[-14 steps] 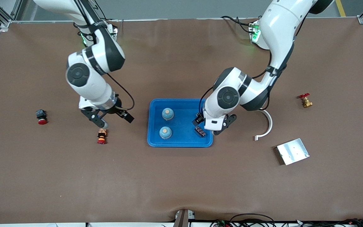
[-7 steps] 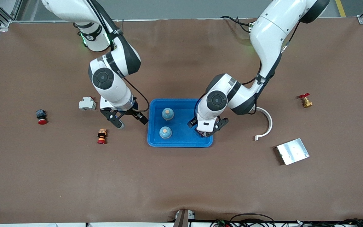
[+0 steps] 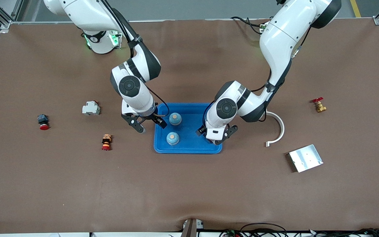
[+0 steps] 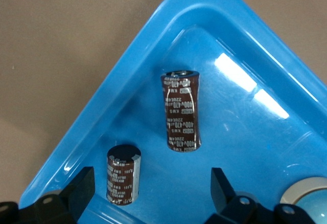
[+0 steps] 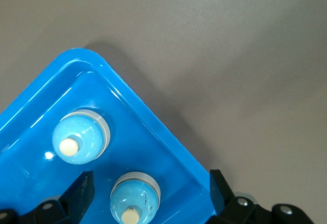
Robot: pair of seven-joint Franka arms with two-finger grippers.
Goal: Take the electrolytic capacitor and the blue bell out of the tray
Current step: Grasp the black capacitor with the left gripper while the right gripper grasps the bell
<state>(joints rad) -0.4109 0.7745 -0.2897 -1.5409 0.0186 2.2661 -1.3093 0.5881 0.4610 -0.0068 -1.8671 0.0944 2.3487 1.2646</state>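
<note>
1. The tray [image 3: 189,148] is bright blue and sits in the middle of the table [image 3: 189,191], between the two arms.
2. Two blue bells are in it. One bell [image 3: 175,118] is farther from the front camera, the other bell [image 3: 172,138] is nearer to it. Both sit toward the right arm's end of the tray.
3. Look at the left wrist view. Two dark brown capacitors are in the tray corner at the left arm's end. The long capacitor [image 4: 181,110] lies apart from the short capacitor [image 4: 122,173], which sits close to the rim.
4. Your left gripper [image 3: 216,135] hangs over that corner. Its jaws are spread wide and hold nothing.
5. Your right gripper [image 3: 147,123] hangs over the tray edge beside the bells. Its jaws are spread wide too and hold nothing.
6. Watch out: the short capacitor is so close to the rim that a finger may hit the tray wall and push the tray.
7. The capacitors are round, so I think a squeeze off the middle could make one roll or pop out.
8. The bells look smooth and round on top. A grip too high may slip off.
9. Both arms are close over one small tray, so they could bump if you move both in together.
</note>
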